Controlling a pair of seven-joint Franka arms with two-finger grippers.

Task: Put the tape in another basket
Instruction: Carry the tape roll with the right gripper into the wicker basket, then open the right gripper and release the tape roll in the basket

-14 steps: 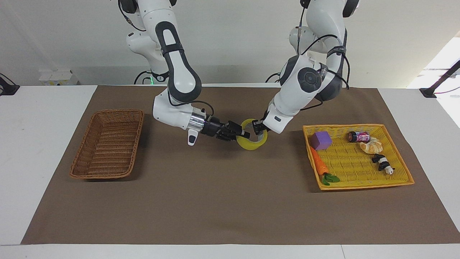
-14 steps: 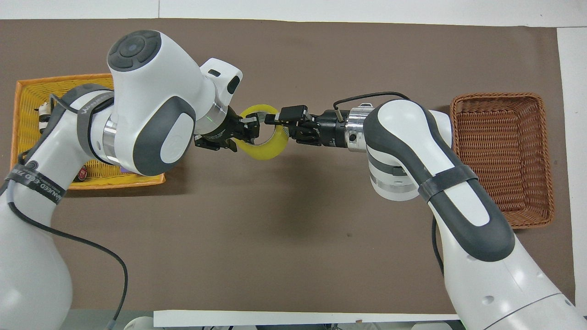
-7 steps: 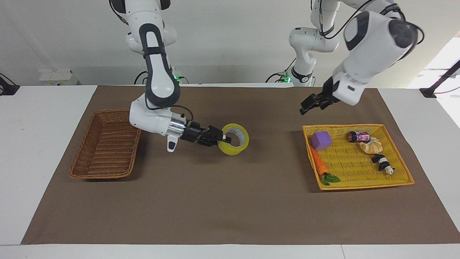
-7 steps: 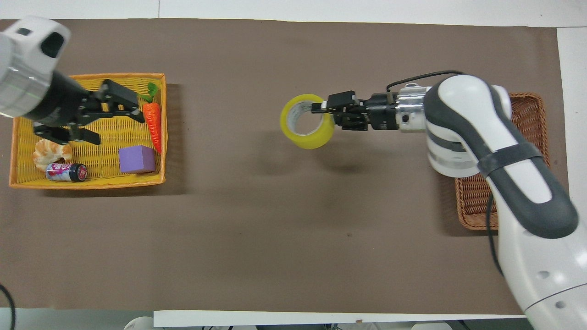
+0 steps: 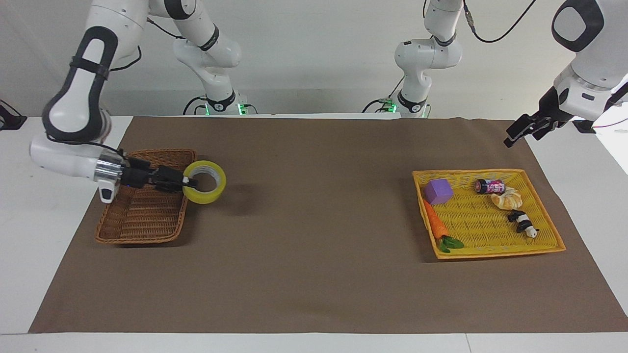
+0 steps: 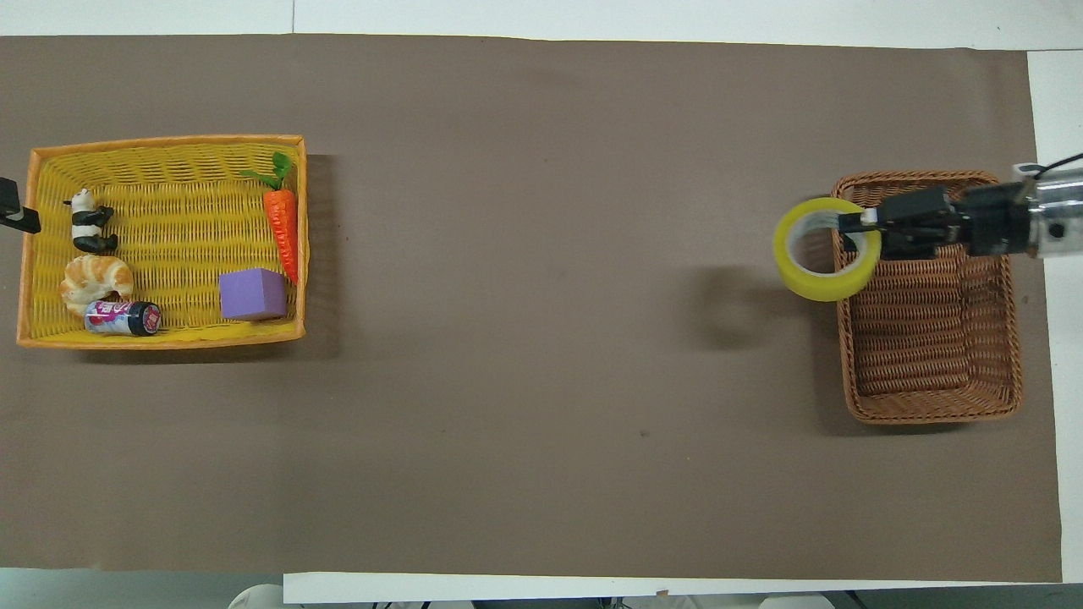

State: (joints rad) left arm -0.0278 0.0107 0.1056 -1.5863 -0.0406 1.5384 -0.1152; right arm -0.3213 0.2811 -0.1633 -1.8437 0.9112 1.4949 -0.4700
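Tape (image 5: 204,182), one roll, hangs at the left of the facing view, pinched through its rim by the right gripper (image 5: 189,182), over the wicker basket's (image 5: 142,215) inner edge. That arm reaches in slanting, wrist tilted downward. Upper right, the left gripper (image 5: 521,131) waits aloft, fingers apart. Two baskets: the yellow basket (image 5: 544,245) carries five items.

Overhead view: tape (image 6: 825,286) straddles the wicker basket's (image 6: 931,406) rim at right, right gripper (image 6: 854,226) clamping it.
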